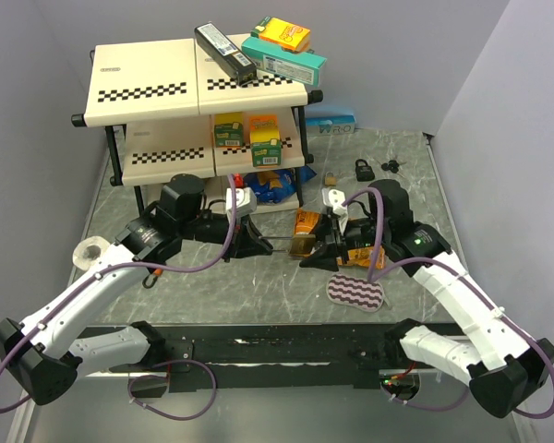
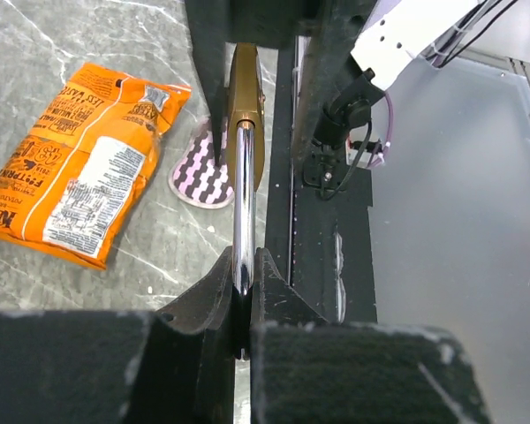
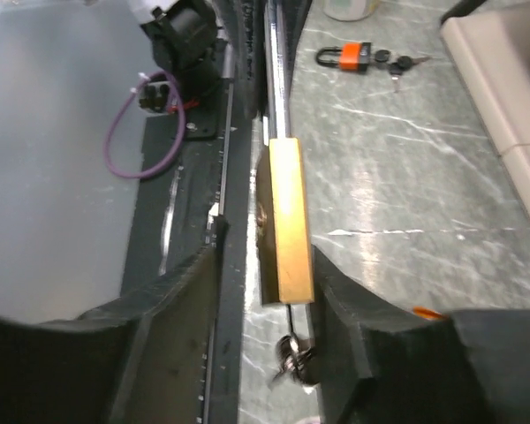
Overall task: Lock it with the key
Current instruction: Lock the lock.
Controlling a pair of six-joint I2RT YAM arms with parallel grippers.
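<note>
Closest in, left gripper (image 2: pixel 243 276) clamps the steel shackle (image 2: pixel 244 199) of the brass padlock (image 3: pixel 289 221), held aloft mid-scene. We find the right gripper (image 3: pixel 267 256) straddling its body, jaws part-spread, not gripping. We judge it heavy, rigid, slick; take the key (image 3: pixel 291 355) at its base.

2 brass padlocks (image 3: pixel 287 221), 2 other padlocks (image 1: pixel 362 168)

The steel shackle (image 2: pixel 244 212) ends hidden in the left jaws; the small key (image 3: pixel 291 358) below the brass padlock (image 3: pixel 287 221) is blurred.
</note>
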